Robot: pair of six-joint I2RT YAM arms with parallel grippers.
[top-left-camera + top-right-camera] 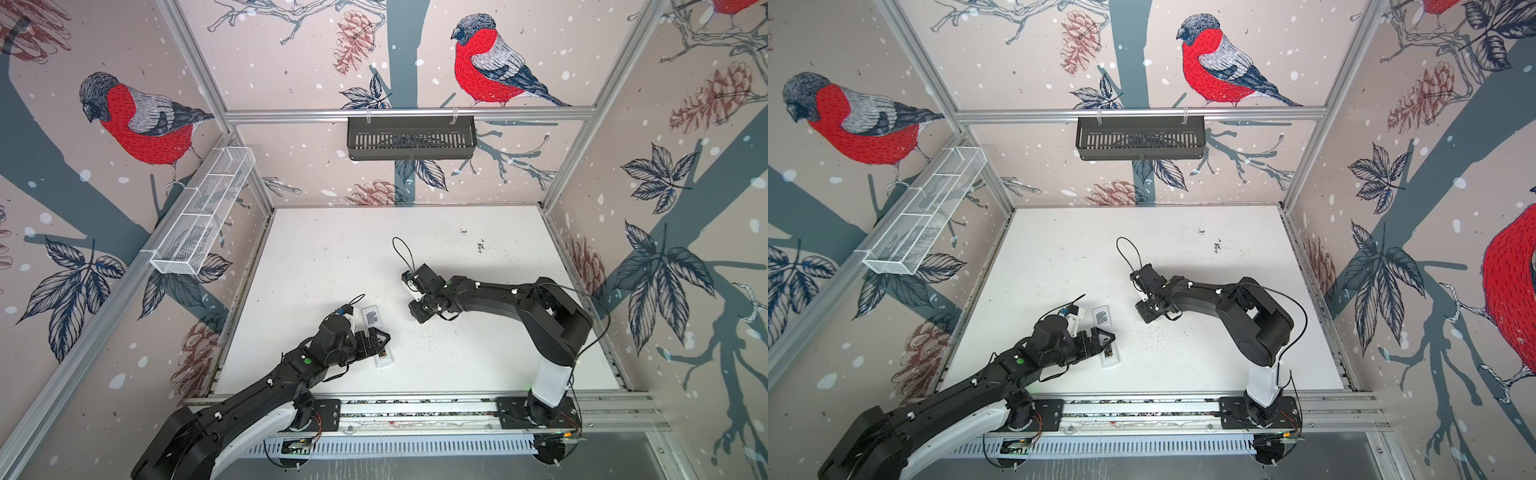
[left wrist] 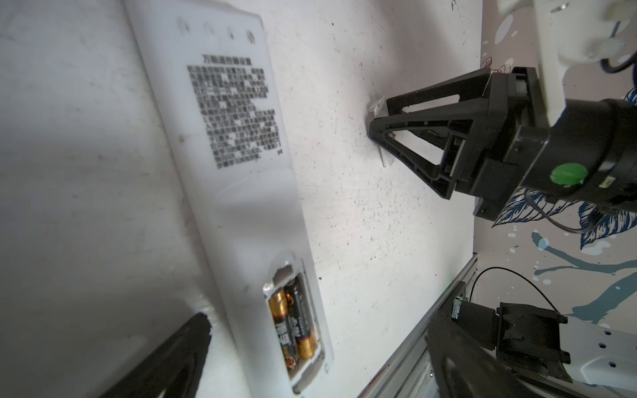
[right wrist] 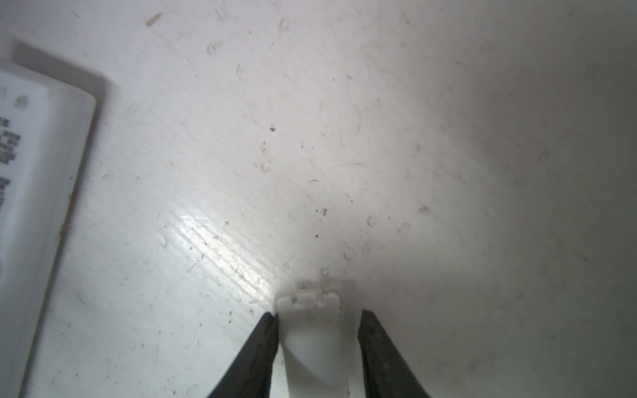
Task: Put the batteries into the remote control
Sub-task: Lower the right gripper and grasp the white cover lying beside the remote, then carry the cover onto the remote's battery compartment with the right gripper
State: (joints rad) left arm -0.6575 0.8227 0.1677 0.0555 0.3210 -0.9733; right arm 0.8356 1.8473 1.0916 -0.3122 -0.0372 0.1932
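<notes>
Evidently both batteries point(image 2: 293, 324) already sit in the remote control point(image 2: 241, 172), which lies back-up left of centre on the tabletop point(image 1: 478, 232). Only its cover point(image 3: 312, 330), lying to the right, remains. The right fingers point(image 3: 262, 344) straddle it half-open, perhaps not yet gripping. The left fingers point(image 2: 179, 358) gape wide, empty. Clear tabletop lies between cover and remote.

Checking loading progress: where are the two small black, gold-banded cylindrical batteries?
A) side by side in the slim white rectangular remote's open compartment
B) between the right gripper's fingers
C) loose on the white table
A: the left wrist view shows both batteries lying side by side in the uncovered compartment of the remote control.
</notes>
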